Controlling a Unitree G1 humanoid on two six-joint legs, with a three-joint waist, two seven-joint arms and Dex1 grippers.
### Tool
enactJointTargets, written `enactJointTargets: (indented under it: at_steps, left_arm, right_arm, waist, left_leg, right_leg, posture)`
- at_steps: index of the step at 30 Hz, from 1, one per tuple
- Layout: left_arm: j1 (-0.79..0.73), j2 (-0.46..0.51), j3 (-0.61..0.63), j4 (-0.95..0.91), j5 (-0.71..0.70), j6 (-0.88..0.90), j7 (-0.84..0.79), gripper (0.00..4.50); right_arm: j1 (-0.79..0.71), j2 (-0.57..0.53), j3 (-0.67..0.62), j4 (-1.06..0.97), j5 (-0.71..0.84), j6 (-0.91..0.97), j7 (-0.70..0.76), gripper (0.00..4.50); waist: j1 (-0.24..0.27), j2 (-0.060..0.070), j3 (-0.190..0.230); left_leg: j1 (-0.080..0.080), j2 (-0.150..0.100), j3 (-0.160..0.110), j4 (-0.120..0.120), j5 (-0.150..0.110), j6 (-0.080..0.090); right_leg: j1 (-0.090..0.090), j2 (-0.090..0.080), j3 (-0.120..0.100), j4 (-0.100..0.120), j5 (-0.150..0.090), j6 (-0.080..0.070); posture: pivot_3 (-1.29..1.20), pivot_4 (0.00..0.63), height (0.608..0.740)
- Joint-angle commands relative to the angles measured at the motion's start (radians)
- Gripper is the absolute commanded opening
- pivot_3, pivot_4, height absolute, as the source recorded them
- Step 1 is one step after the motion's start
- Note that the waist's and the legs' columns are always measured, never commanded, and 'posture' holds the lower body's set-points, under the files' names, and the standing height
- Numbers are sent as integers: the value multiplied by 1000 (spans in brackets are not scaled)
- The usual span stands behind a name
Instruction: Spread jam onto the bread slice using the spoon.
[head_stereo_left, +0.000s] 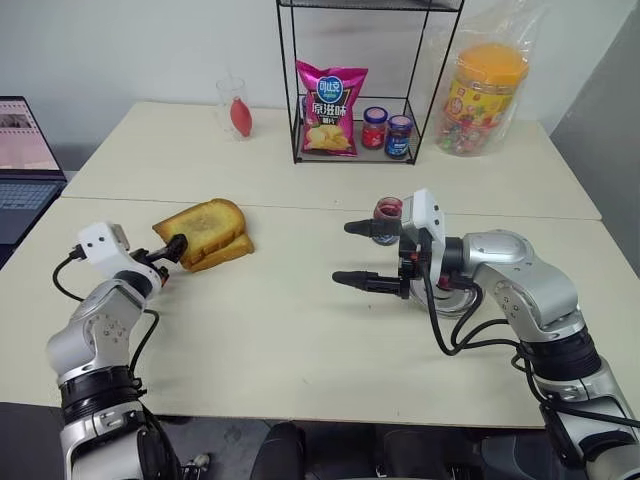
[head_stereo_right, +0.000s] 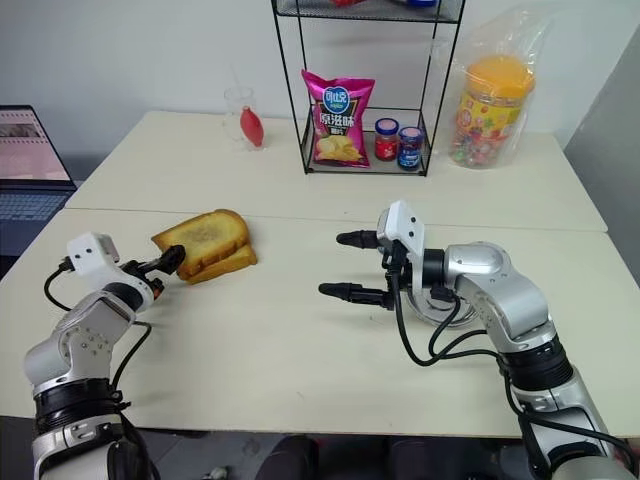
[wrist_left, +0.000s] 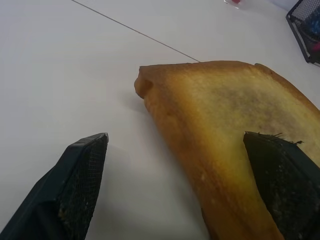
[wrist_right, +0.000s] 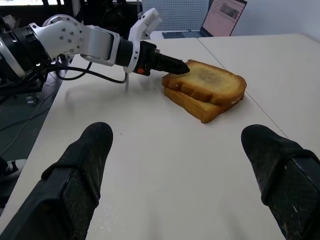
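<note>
Two toasted slices lie stacked left of the table's middle. The top slice (head_stereo_left: 205, 225) has a darker brown centre; the bread slice (head_stereo_left: 228, 255) under it shows its golden edge. My left gripper (head_stereo_left: 168, 259) is open at the stack's near-left corner, one finger (wrist_left: 285, 175) over the top slice's face and the other finger (wrist_left: 75, 190) beside it above the table. My right gripper (head_stereo_left: 352, 253) is open and empty at mid-table, pointing left toward the bread. The jam (head_stereo_left: 388, 209) jar stands just behind it. The spoon is hidden.
A steel dish (head_stereo_left: 456, 303) sits under my right forearm. At the back, a wire rack (head_stereo_left: 352, 150) holds a crisps bag (head_stereo_left: 330, 107) and two lidded jars (head_stereo_left: 386, 131). A bagged sweets jar (head_stereo_left: 484, 96), a glass (head_stereo_left: 234, 108) and a laptop (head_stereo_left: 25, 160) stand around the edges.
</note>
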Motion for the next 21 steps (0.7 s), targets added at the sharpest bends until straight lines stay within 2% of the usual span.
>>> enactJointTargets:
  at_steps: [1, 2, 6, 10, 17, 21]
  left_arm:
    - [-50, 25, -6, 23, 13, -7, -6, 4500]
    - [-62, 24, -9, 34, 17, -10, -8, 4500]
    - [-88, 20, -19, 60, 26, -11, -10, 3857]
    - [-93, 11, -27, 65, 24, 5, -8, 2829]
    - [-95, 10, -18, 55, 18, 14, 1, 1389]
    - [-86, 7, -8, 46, 13, 20, 6, 710]
  right_arm:
    - [-5, -1, -4, -24, -9, -25, -1, 4480]
    - [-4, -2, -2, -24, -11, -28, -1, 4480]
    - [2, -3, 3, -25, -18, -37, 0, 4500]
    - [6, -3, 3, -26, -24, -42, 0, 4500]
    - [12, 1, 1, -30, -33, -44, -2, 4500]
    - [11, 4, 3, -26, -37, -50, -3, 4500]
  waist:
    - [0, 0, 0]
    - [0, 0, 0]
    - [0, 0, 0]
    - [0, 0, 0]
    - [0, 0, 0]
    - [1, 0, 0]
  left_leg:
    - [0, 0, 0, 0, 0, 0]
    - [0, 0, 0, 0, 0, 0]
    - [-1, 0, -1, 0, 0, 0]
    - [-1, 0, -1, 0, 0, 0]
    - [-1, 0, -2, 0, 0, 0]
    - [-1, -1, -2, 0, 0, 0]
  right_leg:
    - [0, 0, 0, 0, 0, 0]
    - [0, 0, 0, 0, 0, 0]
    - [0, 0, -1, 0, 0, 0]
    - [-1, 0, -1, 0, 0, 0]
    - [0, 0, -1, 0, 0, 0]
    - [0, -1, -1, 0, 0, 0]
  posture:
    - [0, 150, 740]
    - [0, 150, 740]
    - [0, 150, 740]
    - [0, 150, 740]
    - [0, 150, 740]
    - [0, 150, 740]
